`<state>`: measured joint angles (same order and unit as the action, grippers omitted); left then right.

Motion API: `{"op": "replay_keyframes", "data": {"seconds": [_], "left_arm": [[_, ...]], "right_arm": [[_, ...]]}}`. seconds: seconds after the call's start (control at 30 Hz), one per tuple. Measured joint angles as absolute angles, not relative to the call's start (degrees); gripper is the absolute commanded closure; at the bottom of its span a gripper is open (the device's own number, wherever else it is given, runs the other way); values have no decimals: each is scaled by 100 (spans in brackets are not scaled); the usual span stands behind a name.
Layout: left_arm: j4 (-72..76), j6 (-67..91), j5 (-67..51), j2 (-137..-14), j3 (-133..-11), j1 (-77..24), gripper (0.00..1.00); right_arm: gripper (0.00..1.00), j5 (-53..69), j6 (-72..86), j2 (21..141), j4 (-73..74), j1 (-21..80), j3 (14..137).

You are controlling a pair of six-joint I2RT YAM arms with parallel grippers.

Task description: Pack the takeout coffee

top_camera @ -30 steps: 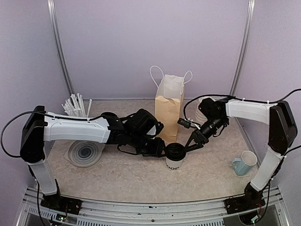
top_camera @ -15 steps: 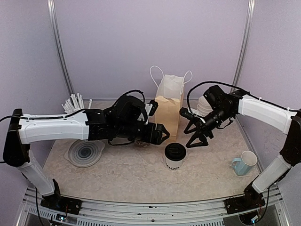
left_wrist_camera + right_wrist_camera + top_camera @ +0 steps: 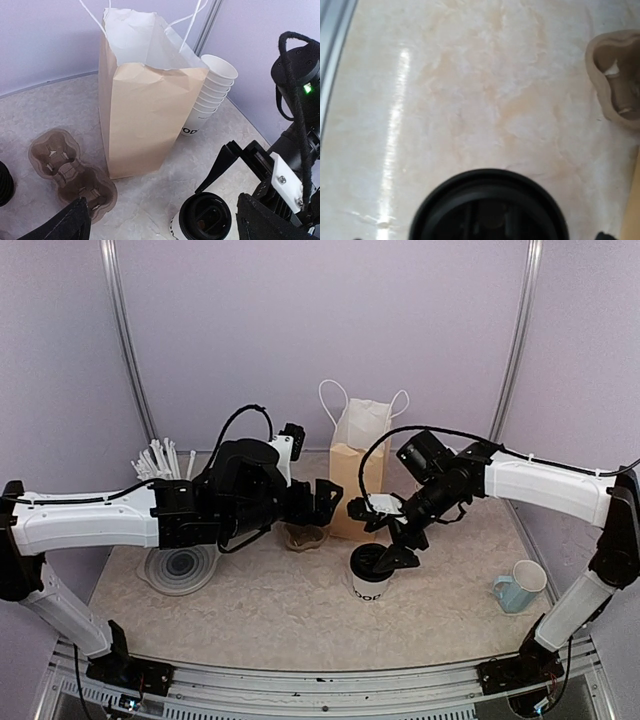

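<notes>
Standing upright on the table (image 3: pixel 260 615), the cup (image 3: pixel 369 587) is just in front of the bag (image 3: pixel 358 472) in the top view. The right gripper (image 3: pixel 388 556) hangs just over it, jaws spread wide, holding nothing. The left gripper (image 3: pixel 331 502) is raised beside the bag, above the carrier (image 3: pixel 305 537), also wide and empty. A mug (image 3: pixel 520 586) sits well off to the right.

Left wrist: its own fingers (image 3: pixel 67 226) stand far apart at the bottom corners. The bag stands open, with the carrier to its left and a cup stack (image 3: pixel 212 92) behind. The cup is at the bottom edge, the right gripper spread beside it.

Right wrist: the cup's black lid (image 3: pixel 490 210) fills the bottom centre, with the carrier's edge at right. Whether the fingers touch the cup I cannot tell.
</notes>
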<state>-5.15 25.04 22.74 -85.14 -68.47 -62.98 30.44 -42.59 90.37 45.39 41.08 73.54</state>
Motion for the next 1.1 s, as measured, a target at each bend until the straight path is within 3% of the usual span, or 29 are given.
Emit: {"op": "replay_keyframes", "data": {"seconds": [0.93,1.1], "left_arm": [[-292,2703,1444,-8584,-6517,-5970,8],[-292,2711,1372,-8584,-6517,-5933,9]], "right_arm": [[32,2519,-4195,9439,4515,4300,7317],[33,2477,-4084,9218,4716,4215,7153]]}}
